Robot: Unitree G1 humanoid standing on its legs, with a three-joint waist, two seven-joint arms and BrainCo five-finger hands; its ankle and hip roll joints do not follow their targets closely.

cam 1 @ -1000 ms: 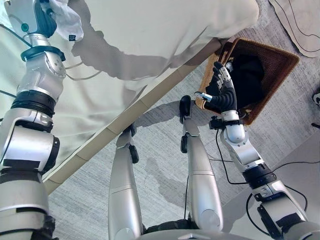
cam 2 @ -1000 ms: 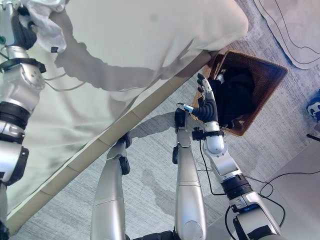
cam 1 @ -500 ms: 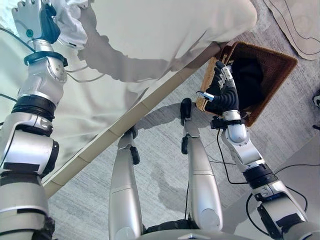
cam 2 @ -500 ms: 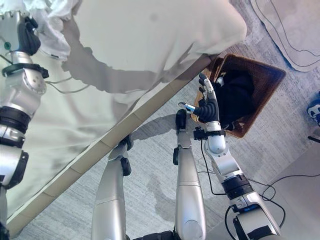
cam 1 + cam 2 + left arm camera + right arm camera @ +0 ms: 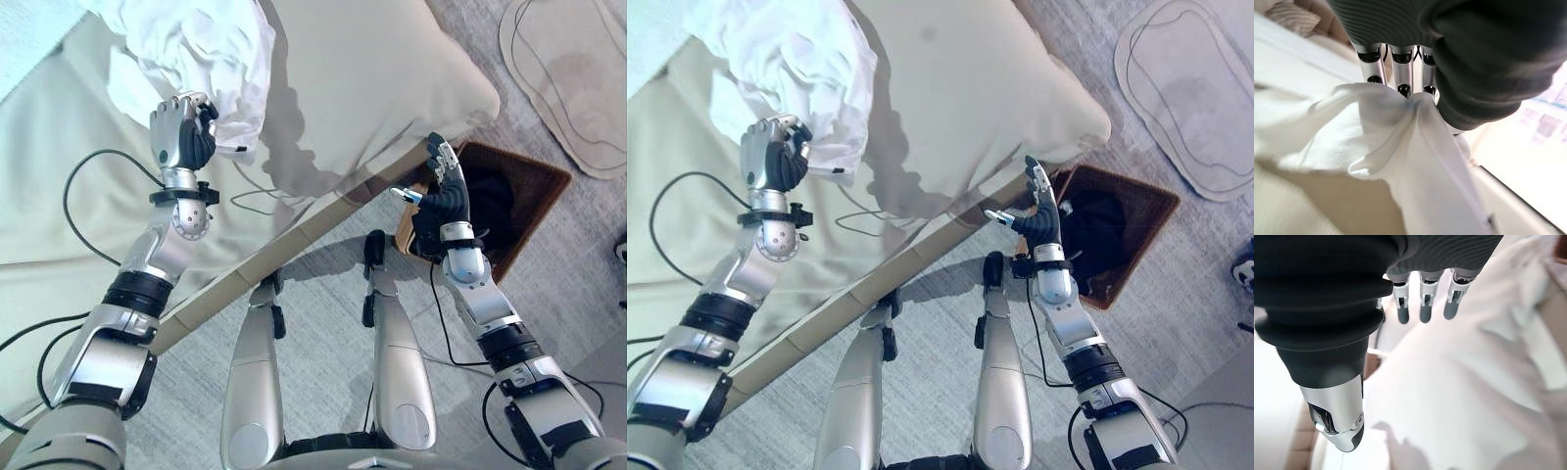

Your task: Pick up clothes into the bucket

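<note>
The left hand (image 5: pixel 182 132) is clenched on the white cloth (image 5: pixel 191 54), lifted over the bed (image 5: pixel 59 225). The bucket (image 5: pixel 534 191) sits on the floor well off to the robot's right, just beside the open-fingered right hand (image 5: pixel 443 191). Since a second ago the view has shifted, and the cloth now hangs bunched above the fist.

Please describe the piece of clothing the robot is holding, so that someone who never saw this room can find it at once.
Start at the pale bed with the smooth cream cover. Over that cover, toward the robot's left, the left hand is shut on a crumpled white garment. It is brighter white and far more wrinkled than the smooth cover, unlike the dark clothes in the brown wicker basket on the floor.
</note>
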